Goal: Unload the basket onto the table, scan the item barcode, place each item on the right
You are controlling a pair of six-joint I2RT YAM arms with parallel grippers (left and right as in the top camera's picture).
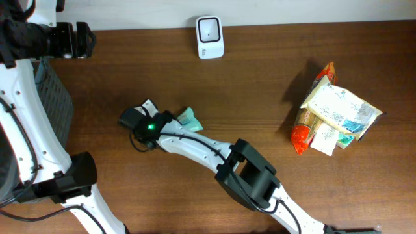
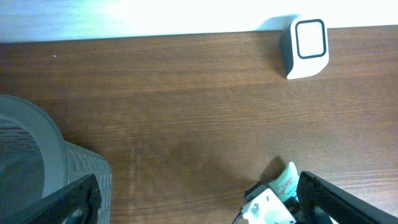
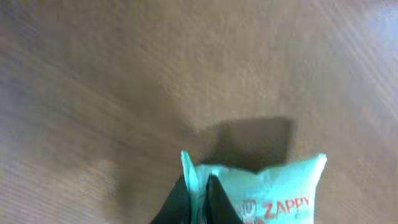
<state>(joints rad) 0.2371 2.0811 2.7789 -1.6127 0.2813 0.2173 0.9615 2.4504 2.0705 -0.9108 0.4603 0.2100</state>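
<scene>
The teal packet [image 3: 261, 186] is pinched by one edge in my right hand [image 3: 200, 200], over the middle-left of the table [image 1: 260, 84]; my dark fingers [image 3: 219, 202] are clenched tight on that edge, and the red word ZAPPY runs across its face; a dark shadow lies on the wood just beyond its upper edge. The white scanner [image 1: 209, 37] stands at the far edge of the table, well apart from the packet and a little to its right in the overhead view, its window facing up.

At the left side of the table is a grey mesh basket [image 1: 55, 104]; my arm covers much of it from above, and from the left wrist I see only its rim and a blurred grey inside, so I cannot tell what it holds. Far to the right a pile of packets [image 1: 335, 114] lies loose on the wood, cream ones on top of an orange one.

My left hand [image 2: 196, 202] is spread wide and grasps nothing; its two fingers frame bare table, one beside the basket.

Only the right wrist view shows the lettering and the pinch itself; the left wrist view shows scanner [image 2: 305, 46] and packet [image 2: 286, 180] together; the pile shows only from overhead.
</scene>
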